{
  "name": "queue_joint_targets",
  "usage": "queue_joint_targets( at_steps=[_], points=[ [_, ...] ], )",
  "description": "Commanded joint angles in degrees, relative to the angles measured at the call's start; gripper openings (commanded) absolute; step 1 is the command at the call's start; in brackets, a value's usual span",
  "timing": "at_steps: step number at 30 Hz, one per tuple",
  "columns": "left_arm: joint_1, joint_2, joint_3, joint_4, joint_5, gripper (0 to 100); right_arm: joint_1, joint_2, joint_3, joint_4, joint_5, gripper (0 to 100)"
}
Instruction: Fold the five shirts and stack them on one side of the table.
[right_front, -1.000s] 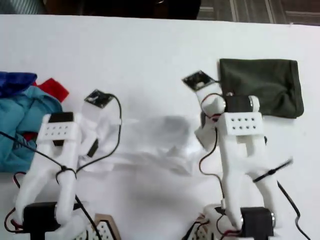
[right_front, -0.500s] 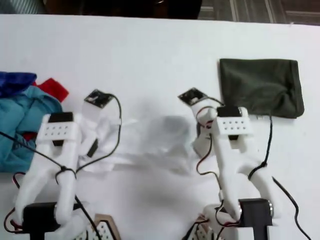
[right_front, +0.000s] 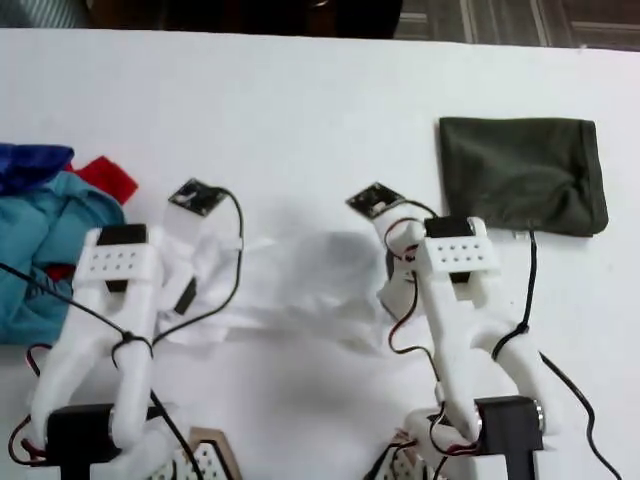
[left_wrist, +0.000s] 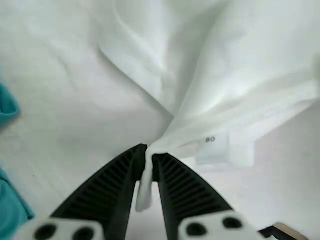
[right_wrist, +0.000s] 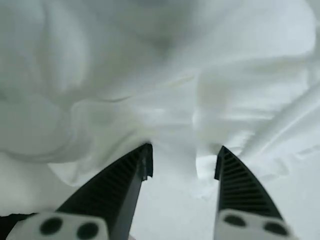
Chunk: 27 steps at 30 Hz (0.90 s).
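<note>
The table (right_front: 280, 100) and spread shirt (right_front: 310, 275) are white, folded shirt (right_front: 520, 175) dark green, pile (right_front: 40, 235) teal, blue and red.

the left arm (right_front: 100, 335) and right arm (right_front: 462, 325) are white plastic with black servo blocks (right_front: 78, 430). each bears a plate (right_front: 118, 260) with two rows of small holes. black and red cables (right_front: 240, 255) loop alongside. the left end effector (left_wrist: 148, 159) and right end effector (right_wrist: 183, 161) have black ribbed fingers (left_wrist: 176, 186) on white mounts.

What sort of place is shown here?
Probably a robotics laboratory bench: the left arm and right arm, with bare wiring, stand at a plain white table bearing a white shirt and a folded dark green shirt.
</note>
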Motion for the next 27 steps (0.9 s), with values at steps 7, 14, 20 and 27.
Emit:
queue_joint_targets(
  at_steps=[7, 14, 20, 27],
  points=[
    [-0.6, -0.9, -0.3, -0.3, -0.4, 3, -0.1, 0.1, -0.3, -0.7, 0.4, 11.1],
    [-0.6, -0.9, -0.4, -0.5, -0.4, 3, 0.0, -0.7, -1.0, -1.1, 0.4, 2.2],
    [-0.5, -0.9, -10.8, 5.5, 0.3, 3, 5.9, -7.4, -6.7, -0.5, 0.4, 1.8],
    [-0.3, -0.9, -23.3, 22.1, -0.3, 3, 9.0, -21.4, -9.7, 12.4, 3.4, 1.8]
  ],
)
